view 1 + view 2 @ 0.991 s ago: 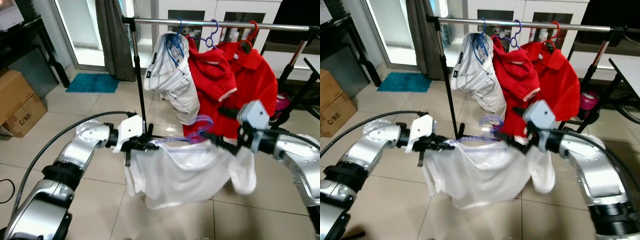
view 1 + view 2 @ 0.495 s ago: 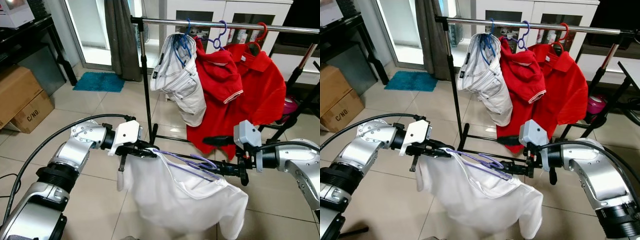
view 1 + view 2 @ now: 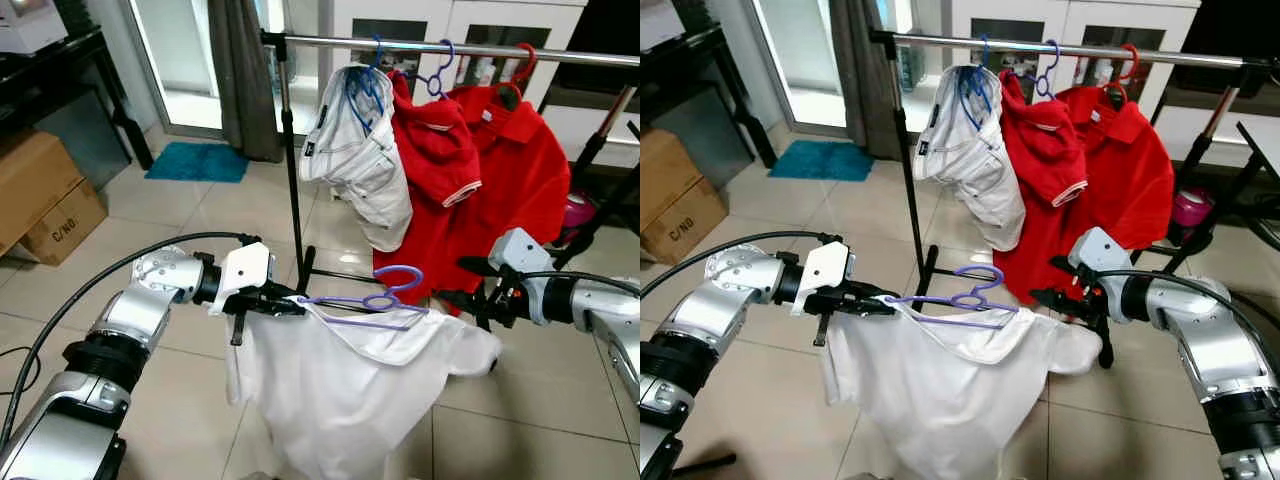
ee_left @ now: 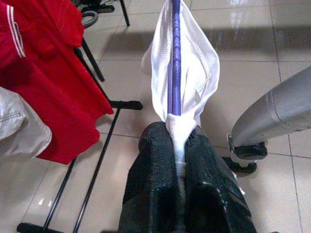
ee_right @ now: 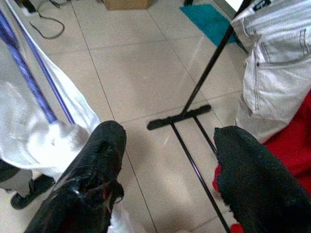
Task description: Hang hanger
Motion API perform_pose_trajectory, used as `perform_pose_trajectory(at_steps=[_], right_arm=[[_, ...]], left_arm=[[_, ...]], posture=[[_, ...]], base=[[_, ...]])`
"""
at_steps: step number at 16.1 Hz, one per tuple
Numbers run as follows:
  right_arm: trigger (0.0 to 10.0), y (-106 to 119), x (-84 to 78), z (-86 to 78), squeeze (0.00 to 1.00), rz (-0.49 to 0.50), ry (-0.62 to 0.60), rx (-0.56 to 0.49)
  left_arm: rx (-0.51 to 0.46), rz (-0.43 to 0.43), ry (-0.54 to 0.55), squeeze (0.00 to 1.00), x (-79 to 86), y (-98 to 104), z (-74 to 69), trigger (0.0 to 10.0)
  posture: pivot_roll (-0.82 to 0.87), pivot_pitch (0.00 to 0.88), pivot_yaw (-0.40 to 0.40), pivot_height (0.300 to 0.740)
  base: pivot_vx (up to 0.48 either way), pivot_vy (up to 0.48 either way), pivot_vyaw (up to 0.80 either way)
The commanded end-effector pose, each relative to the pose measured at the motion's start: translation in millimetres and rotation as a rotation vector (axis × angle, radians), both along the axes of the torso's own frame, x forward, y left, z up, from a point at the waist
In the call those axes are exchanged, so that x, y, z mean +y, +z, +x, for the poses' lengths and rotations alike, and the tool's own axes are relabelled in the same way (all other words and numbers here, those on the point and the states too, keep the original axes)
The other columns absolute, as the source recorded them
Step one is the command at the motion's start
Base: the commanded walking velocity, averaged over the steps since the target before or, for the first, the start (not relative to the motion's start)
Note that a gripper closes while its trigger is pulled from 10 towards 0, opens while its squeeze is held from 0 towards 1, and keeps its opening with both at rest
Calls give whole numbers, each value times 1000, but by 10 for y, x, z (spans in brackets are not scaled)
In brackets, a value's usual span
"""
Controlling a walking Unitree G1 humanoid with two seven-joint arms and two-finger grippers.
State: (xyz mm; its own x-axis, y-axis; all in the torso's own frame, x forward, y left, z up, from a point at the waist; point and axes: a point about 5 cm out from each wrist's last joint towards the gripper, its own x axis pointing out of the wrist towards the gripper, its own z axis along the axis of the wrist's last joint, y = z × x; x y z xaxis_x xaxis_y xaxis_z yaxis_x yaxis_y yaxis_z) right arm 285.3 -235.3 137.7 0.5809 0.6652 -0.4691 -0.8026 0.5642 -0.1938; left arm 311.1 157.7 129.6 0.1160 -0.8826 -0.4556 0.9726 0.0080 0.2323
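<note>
A purple hanger point(image 3: 365, 305) carries a white shirt point(image 3: 330, 390), its hook point(image 3: 397, 272) pointing up. My left gripper point(image 3: 275, 298) is shut on the hanger's left end, with the shirt cloth pinched between its fingers point(image 4: 155, 160). My right gripper point(image 3: 465, 296) stands open just beyond the shirt's right shoulder, nothing between its fingers point(image 5: 104, 145). Above and behind runs the metal rail point(image 3: 450, 48) of the clothes rack. On it hang white jeans point(image 3: 360, 150) on a blue hanger and two red polo shirts point(image 3: 440, 170).
The rack's black upright pole point(image 3: 290, 170) and floor feet stand just behind the held shirt. Cardboard boxes point(image 3: 40, 195) and a black table sit at the left. A teal mat point(image 3: 195, 162) lies by a grey curtain point(image 3: 240, 80). White cabinets line the back.
My right gripper has let go of the hanger's right end and drawn back to the right. The hanger has levelled, its hook now upright, and the shirt hangs from my left gripper alone.
</note>
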Motion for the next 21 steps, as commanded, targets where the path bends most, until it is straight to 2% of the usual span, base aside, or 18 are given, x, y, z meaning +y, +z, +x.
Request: perform_pose_trajectory(at_steps=[1, 2, 3, 4, 6, 8, 9, 10, 16, 21], right_arm=[[10000, 47, 122, -63, 1000, 99, 74, 0], [10000, 58, 185, -101, 1000, 144, 109, 8], [10000, 68, 290, -132, 796, 190, 151, 6], [10000, 49, 392, -153, 0, 204, 188, 3], [10000, -4, 453, -159, 0, 184, 210, 4], [10000, -66, 558, -126, 0, 223, 192, 15], [3333, -72, 597, -152, 0, 253, 218, 50], [0, -68, 623, -179, 0, 280, 236, 80], [0, -12, 585, -180, 0, 324, 215, 99], [0, -10, 683, -188, 0, 386, 209, 95]], left_arm=[[-31, -38, 30, 0, 14, 88, 51, 0], [-34, -45, 30, 0, -2, 89, 54, 0], [-34, -64, 22, 0, -53, 91, 54, 0], [-34, -88, 12, 0, -108, 96, 52, 0], [-34, -101, 8, 0, -146, 100, 56, 0], [-35, -105, 0, 0, -194, 86, 57, 0], [-32, -102, 0, 0, -200, 78, 54, 0], [-33, -99, 8, 0, -199, 69, 58, 0], [-37, -99, 53, 0, -166, 44, 101, 0], [-51, -105, 73, 0, -164, 61, 130, 0]], posture=[[-221, 0, 54, 740], [-223, 0, 53, 740], [-230, 0, 58, 740], [-234, 0, 62, 740], [-234, 0, 62, 740], [-228, 0, 69, 740], [-224, 0, 68, 740], [-224, 0, 68, 740], [-239, 0, 81, 740], [-221, 0, 75, 740]], base=[[0, 0, 0], [0, 0, 0], [0, 0, 0], [0, 0, 0], [0, 0, 0], [0, 0, 0], [0, 0, 0], [0, 0, 0], [0, 0, 0], [0, 0, 0]])
